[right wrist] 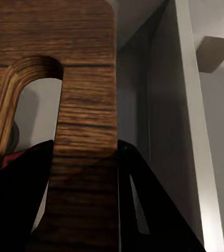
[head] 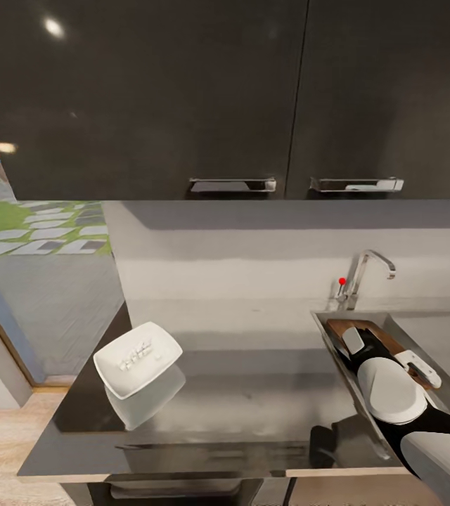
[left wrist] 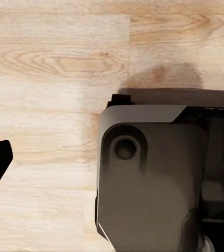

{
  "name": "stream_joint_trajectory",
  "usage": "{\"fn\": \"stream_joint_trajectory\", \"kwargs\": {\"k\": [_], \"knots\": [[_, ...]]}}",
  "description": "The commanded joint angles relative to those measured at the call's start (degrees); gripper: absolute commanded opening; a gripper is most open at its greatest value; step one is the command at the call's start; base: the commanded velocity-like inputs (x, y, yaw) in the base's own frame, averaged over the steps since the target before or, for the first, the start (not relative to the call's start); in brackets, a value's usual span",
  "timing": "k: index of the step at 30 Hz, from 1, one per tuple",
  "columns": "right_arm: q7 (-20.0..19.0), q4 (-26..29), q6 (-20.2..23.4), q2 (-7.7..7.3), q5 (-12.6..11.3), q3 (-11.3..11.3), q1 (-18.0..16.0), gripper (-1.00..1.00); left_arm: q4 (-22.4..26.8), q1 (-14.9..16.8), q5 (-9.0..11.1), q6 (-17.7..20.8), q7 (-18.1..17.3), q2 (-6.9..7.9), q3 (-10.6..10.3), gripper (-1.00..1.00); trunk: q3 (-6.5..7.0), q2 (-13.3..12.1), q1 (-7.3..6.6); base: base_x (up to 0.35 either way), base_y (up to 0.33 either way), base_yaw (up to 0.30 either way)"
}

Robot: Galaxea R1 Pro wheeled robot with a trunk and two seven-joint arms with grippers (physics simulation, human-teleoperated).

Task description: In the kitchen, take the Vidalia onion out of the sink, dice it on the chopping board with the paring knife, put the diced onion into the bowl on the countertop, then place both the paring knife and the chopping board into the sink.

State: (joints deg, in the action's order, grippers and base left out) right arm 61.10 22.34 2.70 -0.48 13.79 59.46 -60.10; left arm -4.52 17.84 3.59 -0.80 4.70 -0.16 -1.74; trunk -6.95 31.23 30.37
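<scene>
The right end effector [right wrist: 85, 210] is down inside the sink [head: 323, 325], its two dark fingers closed on either side of the wooden chopping board [right wrist: 85, 79]. It grips the handle end, so the long hole in the board sits just ahead of the fingertips and the sink's grey wall runs close alongside. From the head view the board [head: 380, 336] rests low in the basin, partly hidden under the white forearm, with the tap [head: 365, 270] rising just beyond it. That low position looks deliberate: I'd judge the board is being set down in the basin, the closing step of the job.

A sliver of red shows behind the board near the fingers, possibly the knife's handle, though I can't be sure.

Well away from the right end effector, across the glossy worktop [head: 253, 400], the white bowl [head: 138, 358] holds small pale pieces, most likely the diced onion.

The left wrist camera looks down at the pale wooden floor [left wrist: 49, 68] and part of the robot's base; I cannot tell how far the left end effector is open.
</scene>
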Motion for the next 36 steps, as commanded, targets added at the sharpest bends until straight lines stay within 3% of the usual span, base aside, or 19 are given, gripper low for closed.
{"fn": "stream_joint_trajectory", "kwargs": {"k": [1, 10, 36], "knots": [[0.02, -0.01, 0.29, -0.01, 0.64, 0.39, -0.11, -1.00, -0.14, 0.09, 0.36, -0.08, 0.11, -0.02, -0.20, 1.00, -0.20, 0.11, 0.02, 0.018, -0.055, 0.000], [-0.02, -0.09, 0.28, 0.12, 0.72, 0.39, -0.11, -1.00, -0.14, 0.09, 0.36, -0.08, 0.09, -0.08, -0.20, 1.00, -1.03, 0.11, 0.02, 0.079, -0.194, 0.000], [-0.10, -1.33, -1.38, 0.30, 0.71, 0.39, -0.11, -1.00, -0.19, 0.09, 0.36, -0.08, -0.04, 0.07, -0.20, 1.00, -3.42, 0.11, 0.02, 0.029, -0.004, 0.000]]}}
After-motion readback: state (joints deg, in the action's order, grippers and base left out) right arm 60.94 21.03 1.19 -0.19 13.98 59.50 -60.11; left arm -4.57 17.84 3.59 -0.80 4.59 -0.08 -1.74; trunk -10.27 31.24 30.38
